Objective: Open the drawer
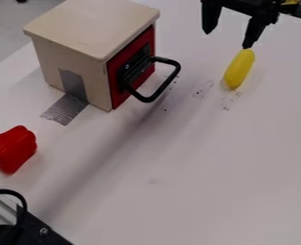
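Observation:
My gripper hangs at the top right with its two fingers apart and nothing between them. It is to the right of and higher in the view than the black loop handle. That handle sticks out from the red drawer front on the right side of a beige box. The drawer front sits flush with the box, so the drawer is closed.
A yellow elongated object lies just below the gripper's right finger. A red pepper is at the left edge. Silver tape holds the box to the white table. Black equipment stands at the lower left.

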`<state>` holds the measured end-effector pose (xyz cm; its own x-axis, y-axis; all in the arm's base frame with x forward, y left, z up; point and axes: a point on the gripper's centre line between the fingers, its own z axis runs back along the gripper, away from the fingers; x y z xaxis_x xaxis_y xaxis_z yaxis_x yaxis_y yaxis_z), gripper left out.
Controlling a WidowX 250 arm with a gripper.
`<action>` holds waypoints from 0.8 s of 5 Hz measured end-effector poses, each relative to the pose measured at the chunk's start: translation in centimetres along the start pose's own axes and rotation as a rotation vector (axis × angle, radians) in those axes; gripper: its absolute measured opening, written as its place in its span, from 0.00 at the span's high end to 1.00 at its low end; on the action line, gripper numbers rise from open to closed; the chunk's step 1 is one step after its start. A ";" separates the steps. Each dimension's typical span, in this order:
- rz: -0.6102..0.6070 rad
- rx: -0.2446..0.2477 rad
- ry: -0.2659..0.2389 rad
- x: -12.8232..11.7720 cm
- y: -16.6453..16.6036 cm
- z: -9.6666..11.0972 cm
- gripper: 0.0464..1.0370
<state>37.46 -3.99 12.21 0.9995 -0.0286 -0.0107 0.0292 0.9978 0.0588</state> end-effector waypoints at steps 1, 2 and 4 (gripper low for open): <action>-0.002 0.002 0.048 -0.3 -0.1 -1.6 0.04; 0.007 -0.016 0.101 -2.6 0.5 -4.0 0.04; 0.018 0.027 0.074 -5.8 3.5 -4.6 0.04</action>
<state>31.69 -0.09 7.85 0.9966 -0.0050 -0.0827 0.0121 0.9962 0.0863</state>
